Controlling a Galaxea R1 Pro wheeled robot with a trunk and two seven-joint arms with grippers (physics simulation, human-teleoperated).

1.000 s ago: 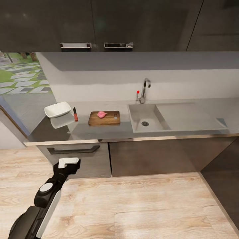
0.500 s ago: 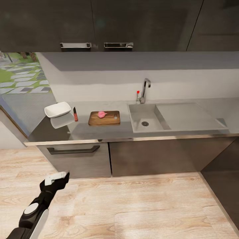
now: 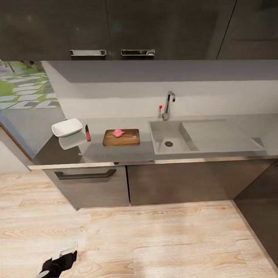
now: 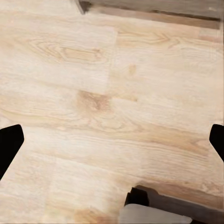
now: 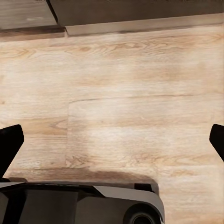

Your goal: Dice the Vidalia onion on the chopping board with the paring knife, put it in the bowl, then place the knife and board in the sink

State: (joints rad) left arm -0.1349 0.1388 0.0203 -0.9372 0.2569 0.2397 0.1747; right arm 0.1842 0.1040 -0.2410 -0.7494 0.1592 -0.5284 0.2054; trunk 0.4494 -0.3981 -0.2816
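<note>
A: Where is the onion (image 3: 118,133)?
B: It lies on the chopping board (image 3: 121,137), on the table (image 3: 116,152) just left of the sink (image 3: 170,137). The paring knife (image 3: 87,133) rests between the board and the white bowl (image 3: 68,127) at the far left.

A: And the pincers?
B: The left pincer (image 3: 61,261) hangs low over the wooden floor (image 3: 162,239), at the near left, well apart from the onion and holding nothing. In the left wrist view its fingertips (image 4: 9,142) sit at opposite edges, spread wide. The right pincer (image 5: 112,140) is likewise spread wide over the floor, its fingertips (image 5: 10,140) bare, near the base of the cabinets (image 5: 135,14).
</note>
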